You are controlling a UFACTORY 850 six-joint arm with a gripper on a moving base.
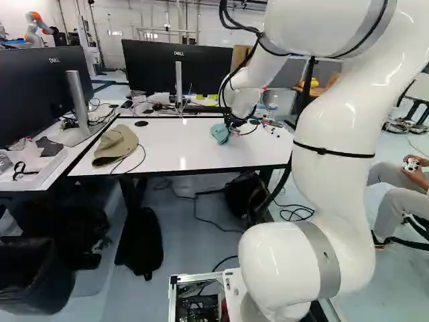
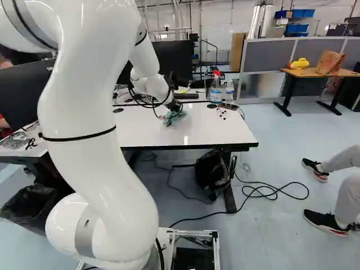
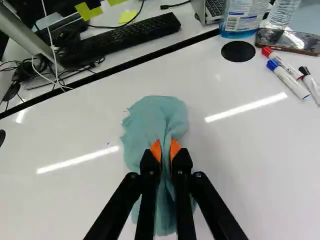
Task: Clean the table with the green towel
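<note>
My gripper (image 1: 232, 123) is low over the white table (image 1: 175, 149) in the left base view, at the end of the reaching arm. Seen from the wrist, the gripper (image 3: 166, 153) is shut on the blue-green towel (image 3: 154, 119), with a fold pinched between its orange pads. The bunched cloth spreads ahead of the fingers and also beneath them, against the tabletop. A few tiny dark specks lie beside the towel.
Markers (image 3: 290, 77), a phone (image 3: 287, 41) and a spray bottle (image 2: 216, 89) stand or lie toward the table's far right. A tan hat (image 1: 115, 144) rests at its left. Monitors (image 1: 175, 67) and a keyboard (image 3: 120, 40) are behind. A person sits to the right.
</note>
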